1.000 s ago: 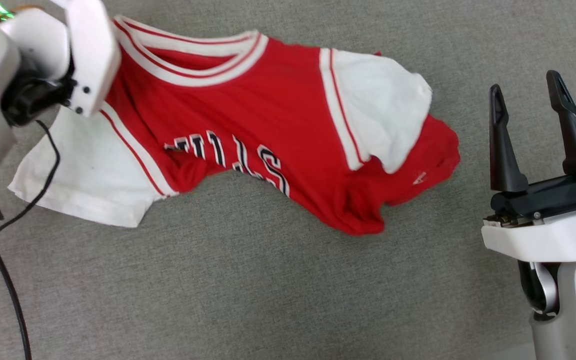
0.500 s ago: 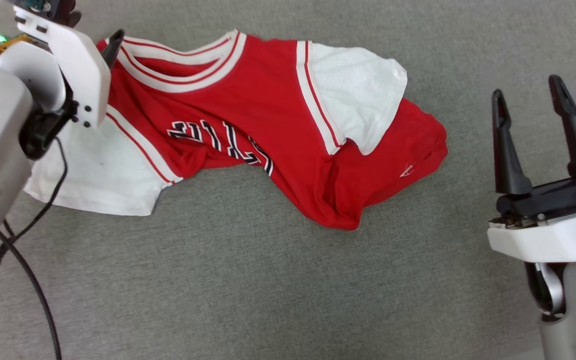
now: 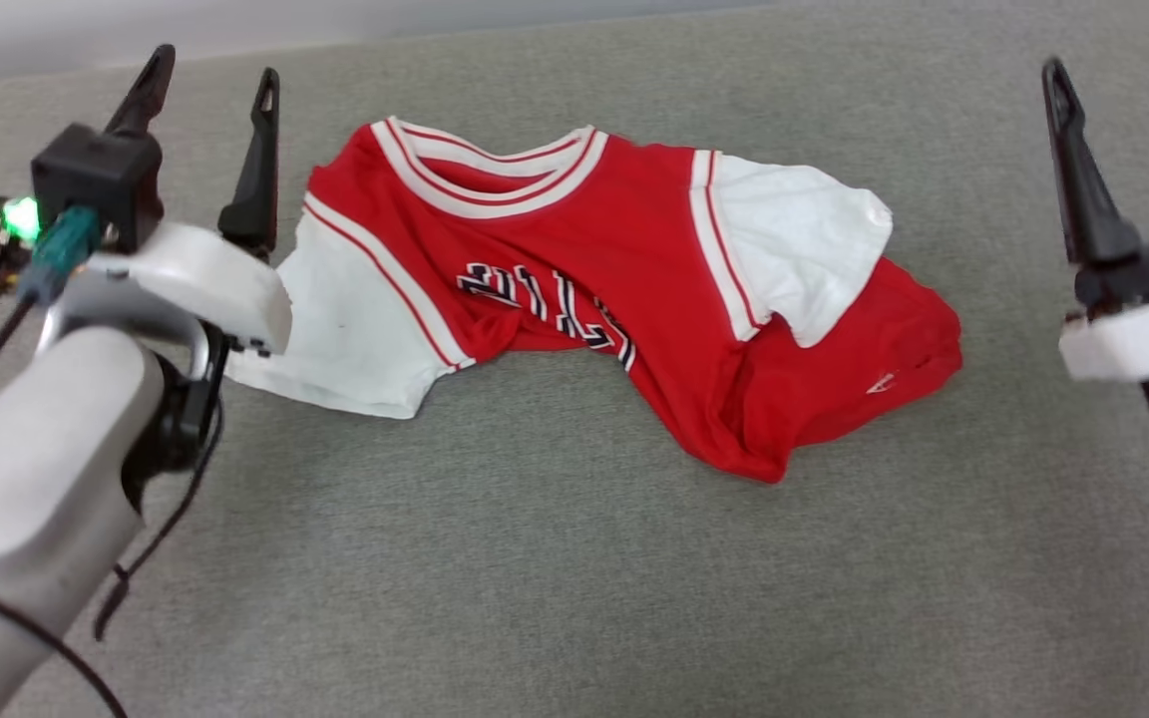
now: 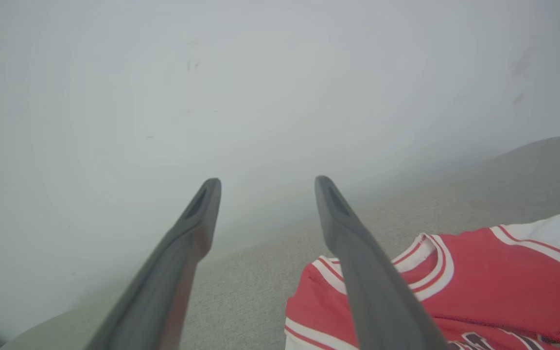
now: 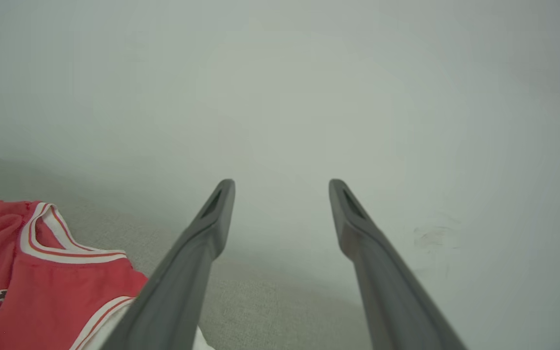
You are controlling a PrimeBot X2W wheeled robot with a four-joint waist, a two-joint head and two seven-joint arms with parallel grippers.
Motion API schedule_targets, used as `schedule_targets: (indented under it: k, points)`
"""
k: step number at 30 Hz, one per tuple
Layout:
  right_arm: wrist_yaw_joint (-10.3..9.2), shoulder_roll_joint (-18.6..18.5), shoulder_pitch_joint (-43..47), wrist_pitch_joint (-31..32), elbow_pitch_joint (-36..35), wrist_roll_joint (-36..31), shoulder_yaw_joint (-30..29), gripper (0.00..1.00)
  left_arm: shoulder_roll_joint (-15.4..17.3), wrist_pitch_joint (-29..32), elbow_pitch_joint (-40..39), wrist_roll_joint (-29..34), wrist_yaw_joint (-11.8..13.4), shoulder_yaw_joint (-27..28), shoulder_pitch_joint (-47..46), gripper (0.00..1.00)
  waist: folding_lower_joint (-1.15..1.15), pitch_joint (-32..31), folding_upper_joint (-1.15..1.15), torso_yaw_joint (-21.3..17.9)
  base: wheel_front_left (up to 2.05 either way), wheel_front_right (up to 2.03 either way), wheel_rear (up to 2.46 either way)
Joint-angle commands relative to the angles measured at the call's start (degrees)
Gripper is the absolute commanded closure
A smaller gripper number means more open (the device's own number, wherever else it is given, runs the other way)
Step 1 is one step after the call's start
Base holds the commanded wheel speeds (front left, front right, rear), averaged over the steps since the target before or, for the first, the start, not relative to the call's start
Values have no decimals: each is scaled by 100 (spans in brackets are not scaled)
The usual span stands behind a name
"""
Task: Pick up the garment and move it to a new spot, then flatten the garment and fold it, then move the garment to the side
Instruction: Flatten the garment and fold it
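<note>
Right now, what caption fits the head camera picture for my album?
Crumpled red jersey lies on grey fabric surface, between the open left pincer and open right pincer.

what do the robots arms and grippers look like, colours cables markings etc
The left gripper and right gripper each have two long, dark, tapering fingers on a white base. The left forearm is a pale grey rounded shell with a black joint. A black box and a green light sit at its wrist, and a thin black cable hangs beside it.
</note>
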Motion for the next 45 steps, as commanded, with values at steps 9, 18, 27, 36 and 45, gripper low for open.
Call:
schedule_targets:
  k: [9, 18, 27, 36, 45]
  points:
    - [-4, -1323, -1657, 2259, 736, 1261, 1533, 0, -499, -30, -1860, 1314, 926, 1750, 2129, 0, 0, 279, 0, 413, 0, 0, 0]
    - [-3, -2161, -2697, 5325, 1370, 3351, 2777, 0, -1529, -31, -2479, 2233, 631, 2982, 3317, 0, 0, 717, 0, 748, 0, 0, 0]
    - [-4, -2000, -2841, 6029, 2068, 4006, 2961, 0, -2369, -31, -2480, 2866, -108, 3603, 3422, 0, 0, 1219, 0, 1079, 0, 0, 0]
    - [-5, -1986, -2456, 5616, 2350, 4092, 3483, 100, -2949, -32, -2282, 3298, -681, 4042, 3463, 0, 0, 1289, 0, 1102, 0, 0, 0]
    - [-5, -2566, -3120, 4709, 1912, 4386, 3099, 100, -3341, -32, -2182, 3584, -1094, 4358, 3644, 0, 0, 1074, 0, 1039, 0, 0, 0]
